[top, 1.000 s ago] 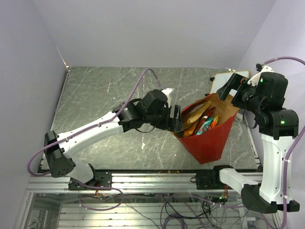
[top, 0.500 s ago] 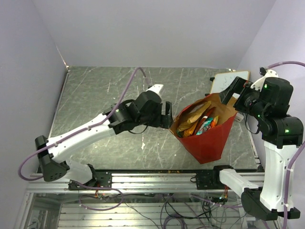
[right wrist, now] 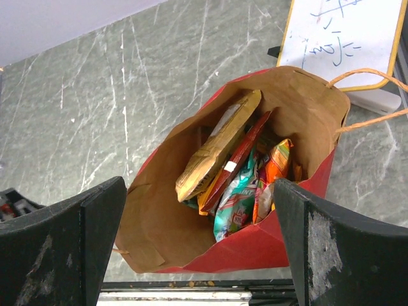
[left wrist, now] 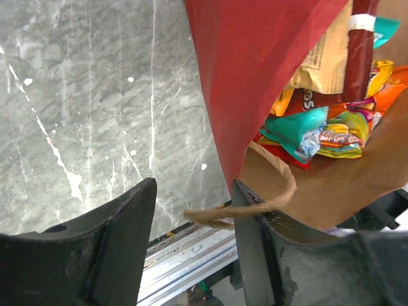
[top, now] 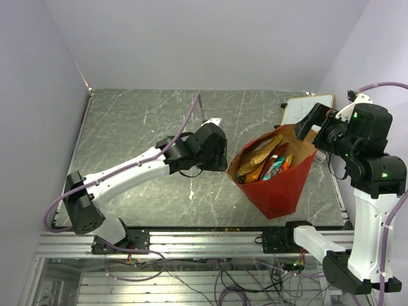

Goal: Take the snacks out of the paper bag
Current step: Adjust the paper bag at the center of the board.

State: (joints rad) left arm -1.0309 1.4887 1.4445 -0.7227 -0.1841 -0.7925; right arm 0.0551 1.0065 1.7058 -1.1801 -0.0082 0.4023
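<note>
The red paper bag point(top: 278, 186) stands at the right of the table, its brown mouth open upward. The snacks point(top: 264, 160) stand packed inside it: a tan packet, a dark red one, teal and orange ones. My left gripper point(top: 224, 158) is open just left of the bag's rim. In the left wrist view, the bag's red wall point(left wrist: 255, 76) rises past my right finger, and a tan handle point(left wrist: 261, 207) lies across that finger into my open left gripper point(left wrist: 193, 191). My right gripper point(top: 310, 123) is open above the bag's back right corner. The right wrist view looks down between my open right gripper point(right wrist: 199, 185) onto the snacks point(right wrist: 239, 169) in the bag point(right wrist: 153, 223).
A white wood-framed board point(top: 306, 107) lies behind the bag at the back right, and also shows in the right wrist view point(right wrist: 347, 38). The metal rail point(top: 210, 239) runs along the table's near edge. The grey walls close in the left and back.
My left gripper has drawn back from the bag's mouth to just outside its left rim. The right arm has barely moved. The bag and snacks stay put.
</note>
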